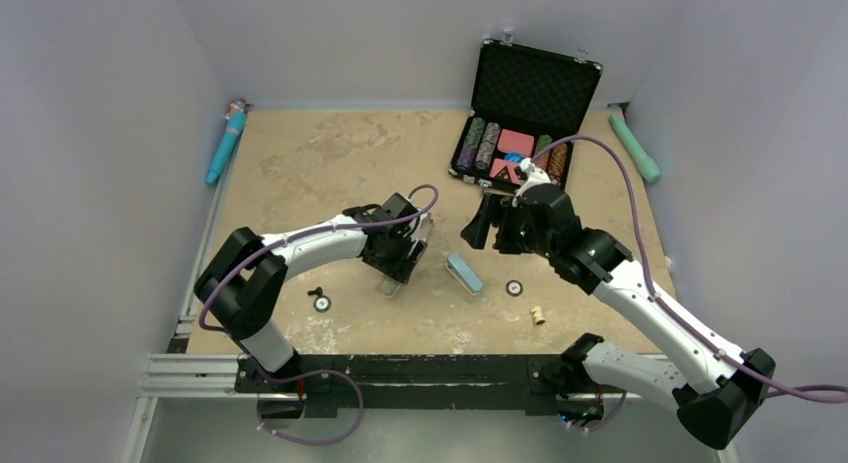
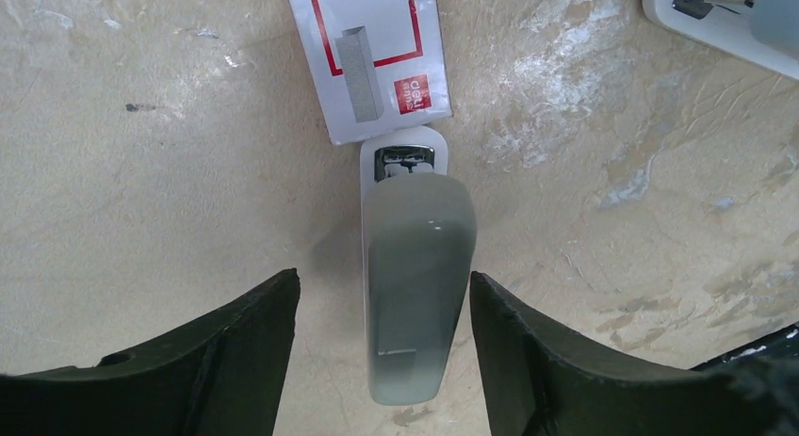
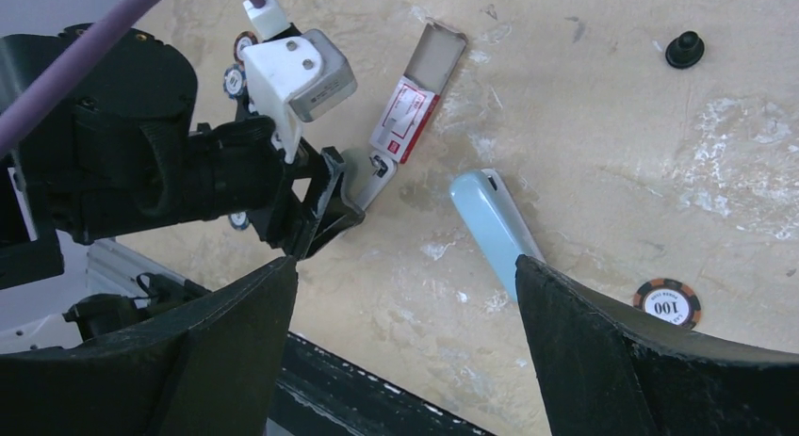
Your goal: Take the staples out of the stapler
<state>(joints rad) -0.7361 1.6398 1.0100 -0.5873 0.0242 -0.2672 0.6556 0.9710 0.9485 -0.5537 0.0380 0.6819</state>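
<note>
Left end effector (image 2: 382, 281): released, jaws astride olive piece (image 2: 415, 295), just beside box (image 2: 367, 59).
Right end effector (image 3: 403, 265): released, empty.
Stapler (image 3: 495, 224): flat on bench (image 1: 300, 163), near front edge, mid-width.

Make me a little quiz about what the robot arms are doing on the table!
1. True or false: the left gripper straddles the pale-blue stapler.
2. In the left wrist view, what lies just beyond the grey-green piece? A) a black case B) a small box with a red-and-white label C) a teal tube
3. What number is printed on the poker chip seen in the right wrist view?

Key
1. False: the left gripper straddles the grey-green piece; the pale-blue stapler lies apart on the table.
2. B
3. 100
</note>
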